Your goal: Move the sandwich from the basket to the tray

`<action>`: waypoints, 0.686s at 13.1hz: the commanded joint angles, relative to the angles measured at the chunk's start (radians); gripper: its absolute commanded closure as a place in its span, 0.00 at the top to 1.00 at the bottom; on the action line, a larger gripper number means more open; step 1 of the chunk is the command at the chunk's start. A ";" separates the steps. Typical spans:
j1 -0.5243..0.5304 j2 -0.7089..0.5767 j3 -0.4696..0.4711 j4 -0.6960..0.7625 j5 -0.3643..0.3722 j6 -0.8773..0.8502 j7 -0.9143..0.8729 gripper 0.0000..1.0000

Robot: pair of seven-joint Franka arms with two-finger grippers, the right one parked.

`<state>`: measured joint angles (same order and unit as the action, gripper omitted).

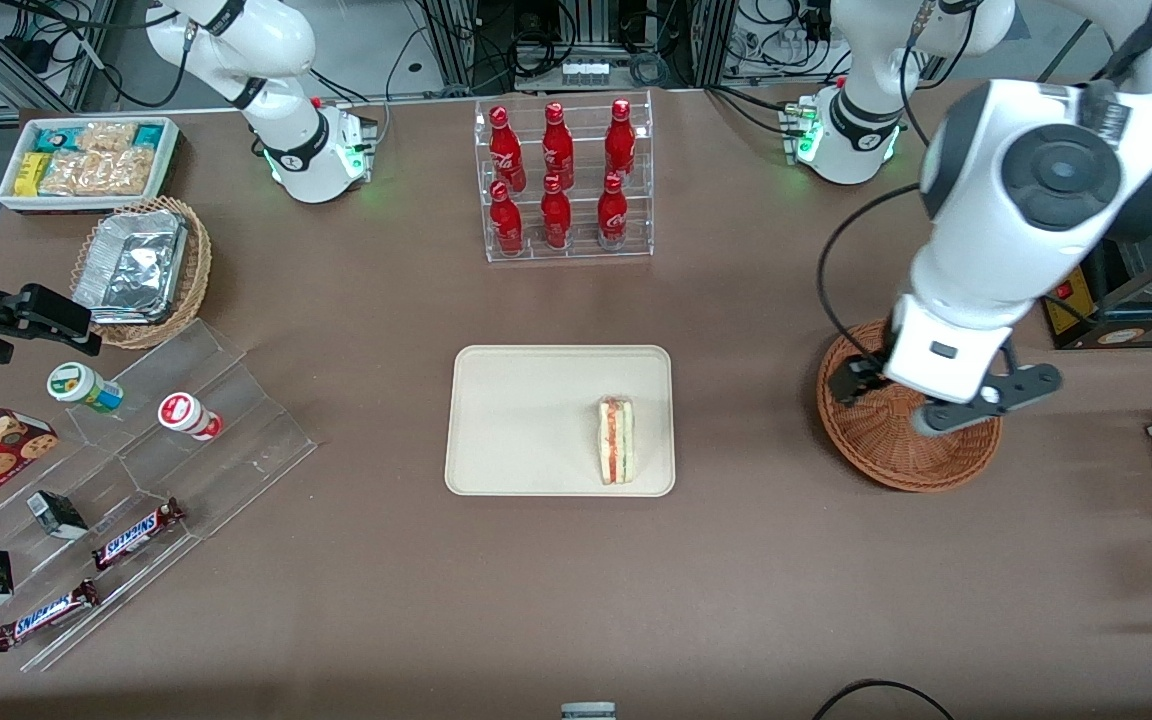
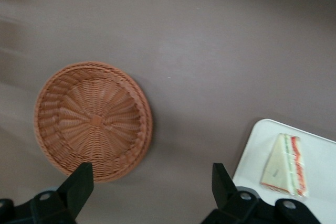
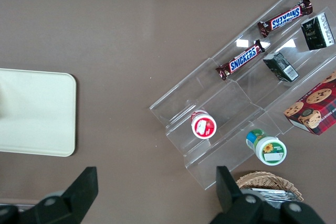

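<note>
One sandwich (image 1: 617, 440) already lies flat on the tray (image 1: 496, 400) at mid-frame, and the basket (image 1: 896, 455) at right sits empty. My hand (image 1: 936, 395) hangs above it, fingers spread, holding nothing. Dropping lower now could knock the basket along the counter (image 1: 736, 600).

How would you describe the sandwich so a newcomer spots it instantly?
Find the cream tray in the middle of the table, nearer the front camera than the rack of red bottles. The sandwich lies on it, at the end toward the empty basket, over which the open gripper hovers. It is the tray's only item: white bread, orange-green stripe.
</note>
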<state>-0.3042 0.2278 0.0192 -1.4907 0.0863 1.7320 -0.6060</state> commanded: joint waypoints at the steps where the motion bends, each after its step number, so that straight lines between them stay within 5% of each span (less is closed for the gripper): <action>1: 0.091 -0.053 -0.013 -0.028 -0.013 -0.046 0.130 1.00; 9: 0.324 -0.168 -0.012 -0.022 -0.085 -0.138 0.291 1.00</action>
<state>-0.0324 0.1079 0.0219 -1.4903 0.0416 1.6071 -0.3418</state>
